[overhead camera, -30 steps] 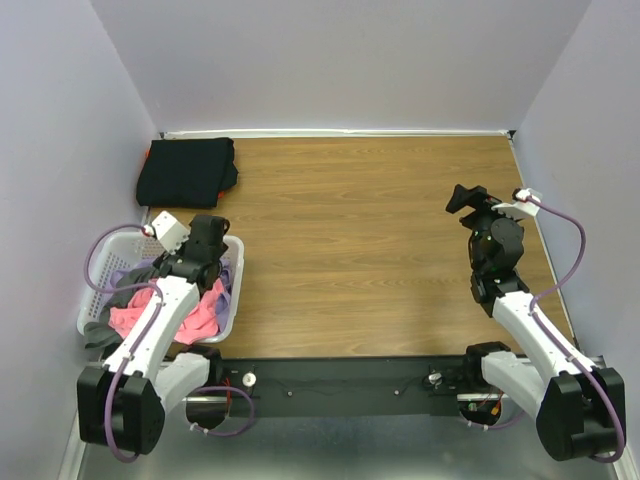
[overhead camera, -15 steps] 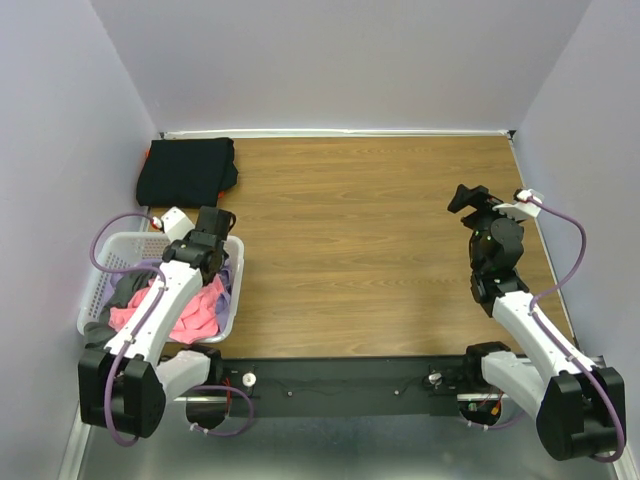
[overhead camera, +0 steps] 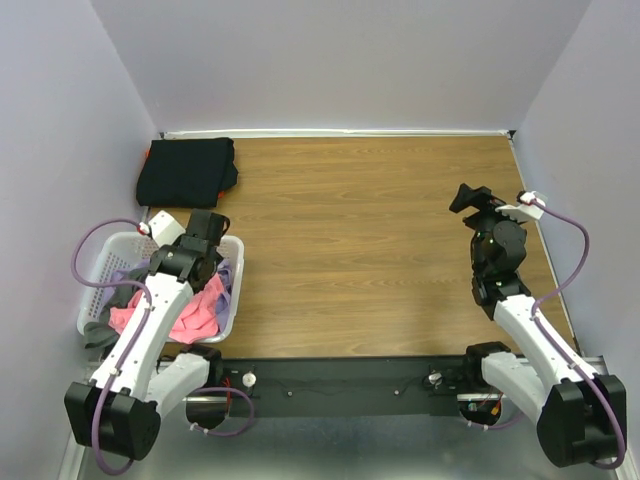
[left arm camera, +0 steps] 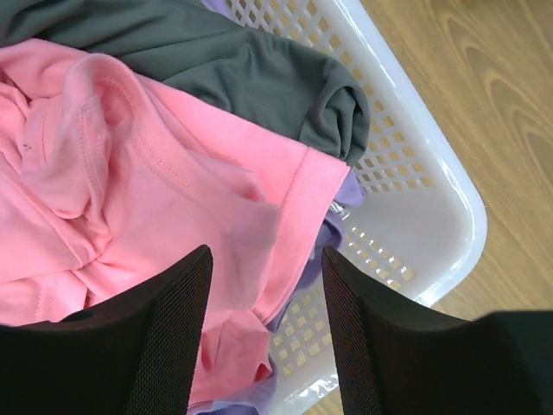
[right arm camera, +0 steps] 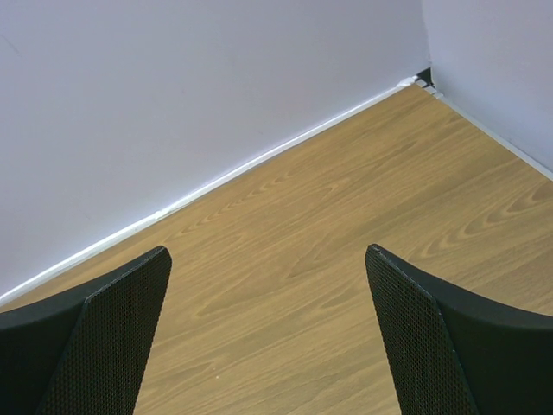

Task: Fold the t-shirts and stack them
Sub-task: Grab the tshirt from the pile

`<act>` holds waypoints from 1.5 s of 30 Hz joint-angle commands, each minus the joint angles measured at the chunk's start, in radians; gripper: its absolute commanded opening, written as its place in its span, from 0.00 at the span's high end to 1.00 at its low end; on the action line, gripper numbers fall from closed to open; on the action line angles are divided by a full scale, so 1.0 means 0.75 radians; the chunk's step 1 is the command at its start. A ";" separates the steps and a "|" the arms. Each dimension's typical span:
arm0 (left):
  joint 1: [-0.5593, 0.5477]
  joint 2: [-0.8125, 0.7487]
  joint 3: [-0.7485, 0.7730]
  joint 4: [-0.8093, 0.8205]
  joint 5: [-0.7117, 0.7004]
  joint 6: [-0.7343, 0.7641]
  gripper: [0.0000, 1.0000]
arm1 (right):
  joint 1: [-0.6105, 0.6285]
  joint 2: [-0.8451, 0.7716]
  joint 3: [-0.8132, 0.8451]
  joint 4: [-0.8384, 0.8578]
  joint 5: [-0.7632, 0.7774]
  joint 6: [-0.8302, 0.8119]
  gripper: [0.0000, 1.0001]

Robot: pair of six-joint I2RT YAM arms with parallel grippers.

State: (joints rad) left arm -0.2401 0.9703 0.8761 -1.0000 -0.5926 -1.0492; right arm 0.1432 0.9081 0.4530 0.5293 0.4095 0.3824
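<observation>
A bright pink t-shirt [left arm camera: 130, 190] lies crumpled in the white lattice basket [left arm camera: 423, 164], with a grey t-shirt [left arm camera: 242, 78] beside it and a lavender t-shirt [left arm camera: 333, 229] under it. In the top view the pink t-shirt [overhead camera: 195, 312] shows in the basket [overhead camera: 97, 290]. A folded black t-shirt [overhead camera: 187, 170] lies at the table's far left corner. My left gripper [left arm camera: 266, 285] is open, just above the pink t-shirt's hem, holding nothing. My right gripper [right arm camera: 268, 285] is open and empty above bare wood at the right [overhead camera: 470, 198].
The wooden table [overhead camera: 360, 240] is walled at the back and on both sides. The basket stands at the near left by the left arm's base. The back wall's white baseboard [right arm camera: 259, 164] shows in the right wrist view.
My left arm has shifted over the basket, its wrist swinging slightly towards the near left. The right arm has barely moved. No cloth has been taken hold of.
</observation>
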 commanded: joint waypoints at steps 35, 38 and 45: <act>-0.013 -0.132 -0.074 0.424 0.195 0.327 1.00 | 0.057 -0.045 -0.021 -0.004 0.104 -0.078 0.00; -0.015 -0.330 -0.155 0.607 0.309 0.429 1.00 | 0.057 -0.016 -0.007 -0.004 0.082 -0.076 0.00; -0.017 -0.713 -0.305 1.073 0.375 0.583 1.00 | 0.059 0.071 0.032 -0.004 0.029 -0.064 0.00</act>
State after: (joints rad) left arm -0.2474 0.5190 0.6834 -0.4660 -0.3855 -0.7166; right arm 0.1822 0.9321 0.4408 0.5285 0.4522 0.3389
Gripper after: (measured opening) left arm 0.007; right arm 0.998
